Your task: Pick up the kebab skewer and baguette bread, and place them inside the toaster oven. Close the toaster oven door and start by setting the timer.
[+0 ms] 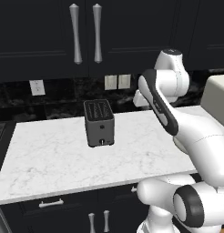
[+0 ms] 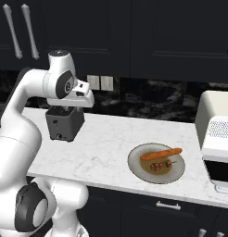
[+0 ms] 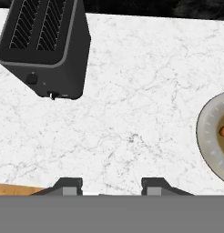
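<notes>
White marble countertop (image 2: 111, 139) running across mid-frame of both base views, under dark cabinets. Grey round plate (image 2: 136, 167) at lower centre-right of the right base view, holding two items side by side: baguette bread (image 2: 161, 153) lying slantwise across the plate's upper half, kebab skewer (image 2: 160, 165) just below it with small red-brown chunks — whether touching, cannot tell. Toaster oven (image 2: 217, 134) at the right edge of that view, cream-white, cut off by the frame; dark glass of the toaster oven door (image 2: 221, 171) low on its front, shut or ajar not clear. Dark grey slot toaster (image 1: 99, 123) at centre of the left base view, well apart from the plate. Gripper (image 3: 111, 186) at the bottom of the hand view, above bare marble — fingertips (image 3: 68, 185) apart with a visible gap, clamped on nothing. Plate rim at the right edge of the hand view, toaster at upper left.
</notes>
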Robot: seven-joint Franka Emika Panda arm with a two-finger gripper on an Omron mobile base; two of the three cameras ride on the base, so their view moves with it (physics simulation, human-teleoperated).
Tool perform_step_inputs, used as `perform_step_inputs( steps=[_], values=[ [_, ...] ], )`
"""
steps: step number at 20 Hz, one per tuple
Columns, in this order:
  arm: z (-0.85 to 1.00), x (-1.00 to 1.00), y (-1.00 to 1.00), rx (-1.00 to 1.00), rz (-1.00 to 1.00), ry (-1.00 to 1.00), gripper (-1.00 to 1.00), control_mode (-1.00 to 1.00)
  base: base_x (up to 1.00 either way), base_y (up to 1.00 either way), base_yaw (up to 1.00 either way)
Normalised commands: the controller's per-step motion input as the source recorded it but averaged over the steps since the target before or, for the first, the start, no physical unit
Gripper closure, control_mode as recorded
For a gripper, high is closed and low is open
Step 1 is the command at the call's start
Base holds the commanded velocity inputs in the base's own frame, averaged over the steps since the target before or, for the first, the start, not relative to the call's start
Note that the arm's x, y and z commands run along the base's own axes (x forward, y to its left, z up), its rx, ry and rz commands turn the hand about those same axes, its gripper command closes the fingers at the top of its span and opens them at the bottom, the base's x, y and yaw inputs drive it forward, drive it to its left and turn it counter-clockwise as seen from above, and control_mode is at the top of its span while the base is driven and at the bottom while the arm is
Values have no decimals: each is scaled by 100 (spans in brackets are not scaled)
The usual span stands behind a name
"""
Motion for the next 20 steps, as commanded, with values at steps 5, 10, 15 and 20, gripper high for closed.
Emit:
perform_step_inputs(
  steps=[5, 10, 15, 20],
  values=[
    [0, 0, 0, 0, 0, 0, -100, 100, 0, 0, 0],
    [0, 0, 0, 0, 0, 0, -100, 100, 0, 0, 0],
    [0, 0, 0, 0, 0, 0, -100, 100, -7, -12, 0],
    [0, 0, 0, 0, 0, 0, -100, 100, 0, -81, -1]
  ],
)
